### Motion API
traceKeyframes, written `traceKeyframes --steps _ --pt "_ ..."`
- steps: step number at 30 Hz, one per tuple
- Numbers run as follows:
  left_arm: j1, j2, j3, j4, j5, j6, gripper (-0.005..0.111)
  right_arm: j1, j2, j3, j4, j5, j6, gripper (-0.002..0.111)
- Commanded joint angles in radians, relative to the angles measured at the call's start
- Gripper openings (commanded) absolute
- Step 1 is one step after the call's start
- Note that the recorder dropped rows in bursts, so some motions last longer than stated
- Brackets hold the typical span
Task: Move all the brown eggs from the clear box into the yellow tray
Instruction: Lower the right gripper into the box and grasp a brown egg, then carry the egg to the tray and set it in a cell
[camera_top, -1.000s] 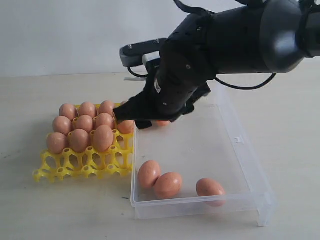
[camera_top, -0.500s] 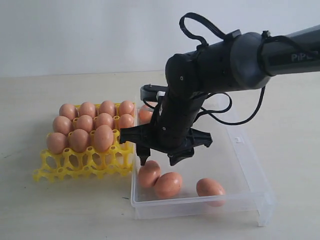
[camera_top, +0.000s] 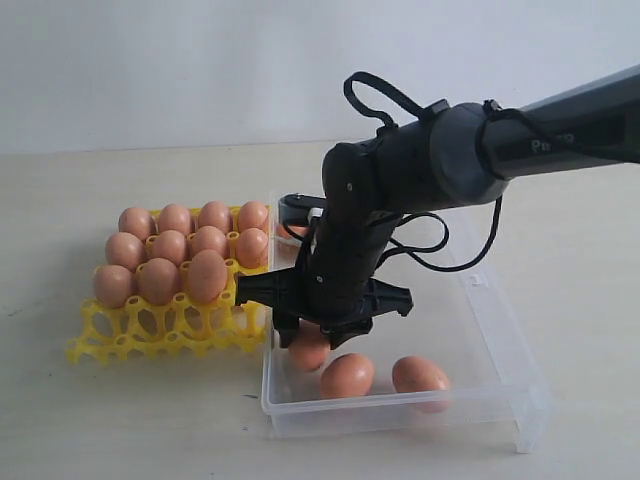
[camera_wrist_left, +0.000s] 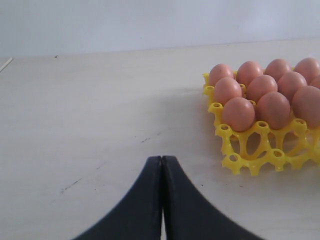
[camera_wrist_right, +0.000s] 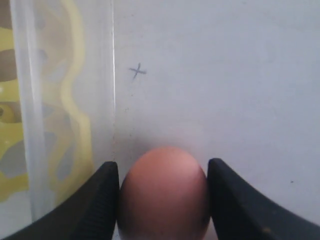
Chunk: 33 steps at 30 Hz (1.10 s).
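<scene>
Pale beige tabletop (camera_top: 120, 420) runs back to a plain white wall (camera_top: 150, 70), and the clear box (camera_top: 450, 320) lies on it with its small latch tab (camera_top: 478, 280) on one long wall. Against the opposite long wall, just beside it, sits the yellow tray (camera_top: 150, 335).

Eleven brown eggs (camera_top: 168, 245) fill the tray's cups: the two rows farthest from the box's near end are full, and the third holds three. The bare lattice row lines up with the box's near end.

Reaching down into the box from the latch side, the right gripper (camera_top: 311, 338) is low over the floor by the wall that faces the tray. Its two black fingers (camera_wrist_right: 95, 200) press against both sides of one brown egg (camera_wrist_right: 163, 195), which sits on the box floor (the tray's yellow shows through the wall next to it).

Two more eggs lie loose near the box's near wall, one (camera_top: 347, 375) just beside the gripper, the other (camera_top: 420, 375) farther toward the latch side. An orange sliver (camera_top: 289, 234) at the box's far end is mostly hidden by the arm.

Well apart from the tray, the left gripper (camera_wrist_left: 161, 200) hangs over the table with its fingers pressed together on nothing.
</scene>
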Motion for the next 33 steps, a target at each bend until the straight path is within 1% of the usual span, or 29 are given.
traceKeyframes --steps 1,5,8,10,13,18,21,27,32,33 --pt "-0.005 -0.002 -0.004 -0.004 -0.009 0.000 0.000 -0.005 -0.011 0.000 -0.091 0.000 -0.008 0.000" --pt "-0.005 -0.002 -0.004 -0.004 -0.009 0.000 0.000 -0.005 -0.068 0.000 -0.219 -0.026 -0.007 0.000" --pt "-0.005 -0.002 -0.004 -0.004 -0.009 0.000 0.000 0.002 -0.114 0.000 -0.332 -0.126 -0.009 0.000" --pt "-0.005 -0.002 -0.004 -0.004 -0.009 0.000 0.000 0.009 -0.128 0.000 -0.371 -0.241 -0.045 0.000" --pt "-0.005 -0.002 -0.004 -0.004 -0.009 0.000 0.000 0.020 -0.126 0.011 -0.377 -0.396 -0.089 0.000" --pt "-0.005 -0.002 -0.004 -0.004 -0.009 0.000 0.000 0.043 -0.096 0.099 -0.437 -0.721 -0.146 0.000" --pt "-0.005 -0.002 -0.004 -0.004 -0.009 0.000 0.000 0.048 -0.077 0.140 -0.504 -0.832 -0.150 0.000" --pt "-0.005 -0.002 -0.004 -0.004 -0.009 0.000 0.000 0.048 -0.023 0.148 -0.533 -0.924 -0.297 0.000" --pt "-0.005 -0.002 -0.004 -0.004 -0.009 0.000 0.000 0.048 0.001 0.148 -0.529 -0.924 -0.326 0.000" --pt "-0.005 -0.002 -0.004 -0.004 -0.009 0.000 0.000 0.048 0.004 0.148 -0.527 -0.924 -0.326 0.002"
